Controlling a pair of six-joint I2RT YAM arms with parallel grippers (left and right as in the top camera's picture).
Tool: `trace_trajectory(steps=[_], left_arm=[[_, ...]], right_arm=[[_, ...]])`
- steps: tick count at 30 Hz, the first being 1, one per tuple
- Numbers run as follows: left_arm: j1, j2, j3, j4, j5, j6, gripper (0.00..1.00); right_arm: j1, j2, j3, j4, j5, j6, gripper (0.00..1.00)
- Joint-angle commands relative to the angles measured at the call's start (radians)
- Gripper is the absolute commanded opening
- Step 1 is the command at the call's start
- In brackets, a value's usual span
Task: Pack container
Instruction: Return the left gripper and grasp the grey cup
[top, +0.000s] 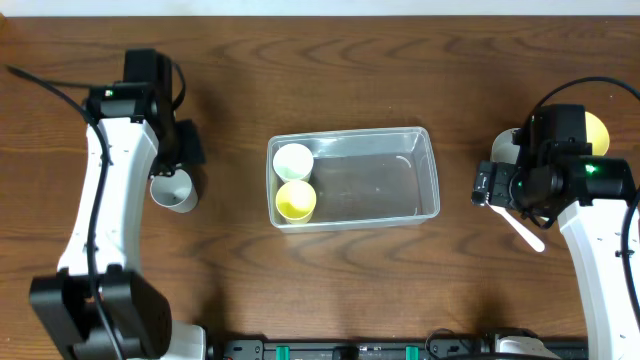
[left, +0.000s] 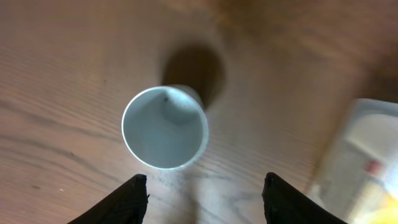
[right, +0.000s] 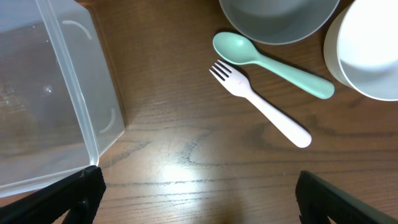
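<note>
Surface: dark brown wood-grain table (top: 330, 290).
Container: clear rectangular plastic tub with rounded corners (top: 432, 175); a white cup (top: 293, 160) and a yellow cup (top: 296, 200) sit side by side at its left end.
Left gripper (left: 204, 186): left of the container, jaws parted, gripping nothing; a pale grey-blue cup (left: 165, 127) lies just beyond its tips.
Right gripper (right: 199, 193): right of the container, jaws spread wide, empty.
Cutlery: white plastic fork (right: 261, 106) and mint-green spoon (right: 270, 62), right of the container beside a grey cup (right: 277, 18) and a white cup (right: 367, 56).
</note>
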Motion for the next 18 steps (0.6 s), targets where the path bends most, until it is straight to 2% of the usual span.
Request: trace_trajectory(steps=[1,5,10,14,18], left_arm=[[0.029,0.043,-0.089,0.041,0.034,-0.016,0.61],[0.034,0.107,-0.162,0.102,0.033,-0.016,0.61],[0.034,0.163,-0.168,0.135,0.032,-0.016,0.60],[0.034,0.166,-0.167,0.158,0.032,-0.016,0.33],[0.034,0.165,-0.166,0.159,0.032,-0.008,0.12]], right_arm=[[-0.009,0.002,0.014,-0.001,0.010,-0.005,0.99],[-0.009,0.002,0.014,-0.001,0.010,-0.005,0.99],[-0.008,0.002,0.014,-0.001,0.010,-0.004,0.99],[-0.008,0.002,0.014,-0.009,0.010,-0.005,0.99],[-0.008,0.002,0.014,-0.011,0.010,-0.004,0.99]])
